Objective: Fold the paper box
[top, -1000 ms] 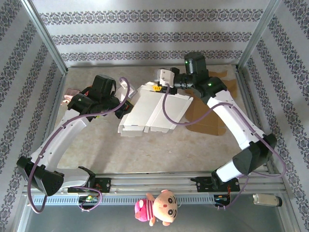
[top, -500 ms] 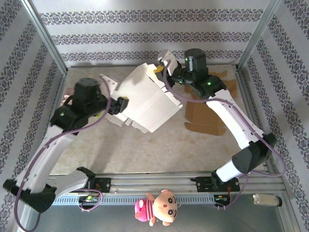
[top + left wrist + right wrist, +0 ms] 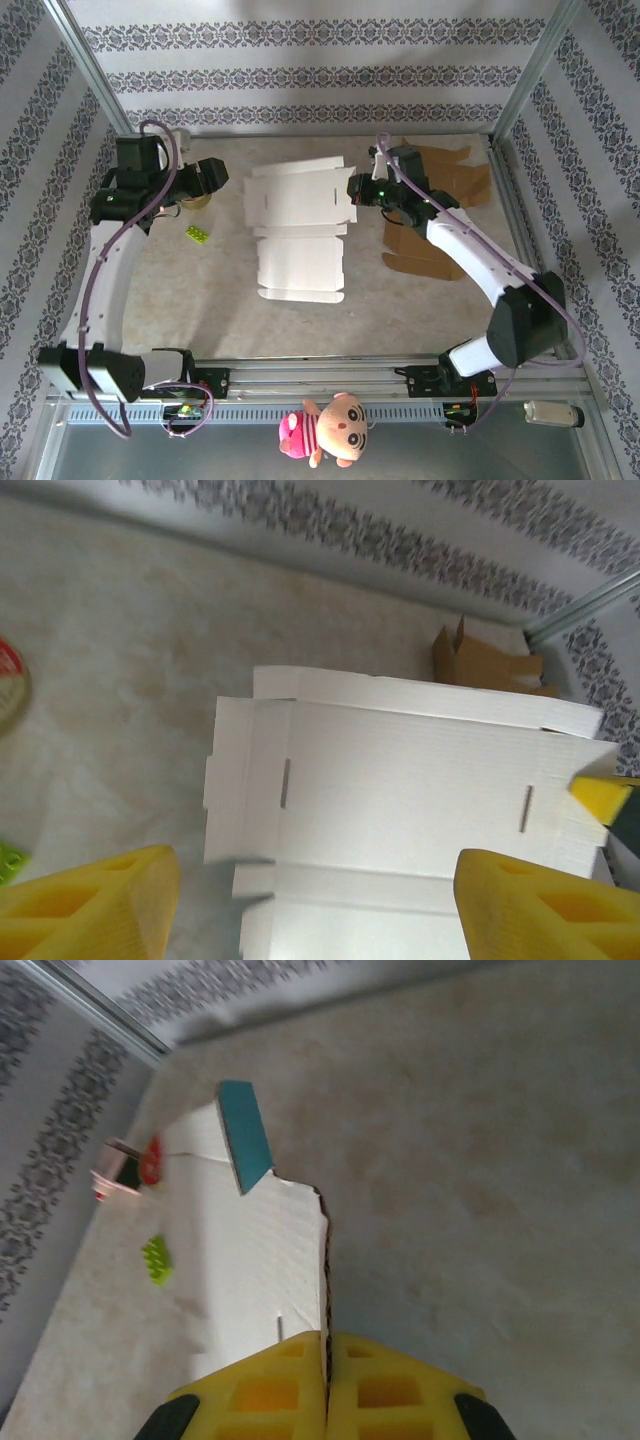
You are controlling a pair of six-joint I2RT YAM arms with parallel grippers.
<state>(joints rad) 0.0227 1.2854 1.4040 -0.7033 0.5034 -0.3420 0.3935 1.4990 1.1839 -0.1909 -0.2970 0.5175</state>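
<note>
- Right hand (image 3: 355, 188) pinched shut on right edge of white paper box (image 3: 298, 215), held up off the table (image 3: 200, 290).
- Left hand (image 3: 218, 180) spread wide, left of it, apart.

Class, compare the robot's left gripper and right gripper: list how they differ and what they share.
The left gripper is open; the right gripper is shut. The left holds nothing, facing the white paper box from its left side; the right pinches the box's right edge. Both have yellow fingers.
</note>
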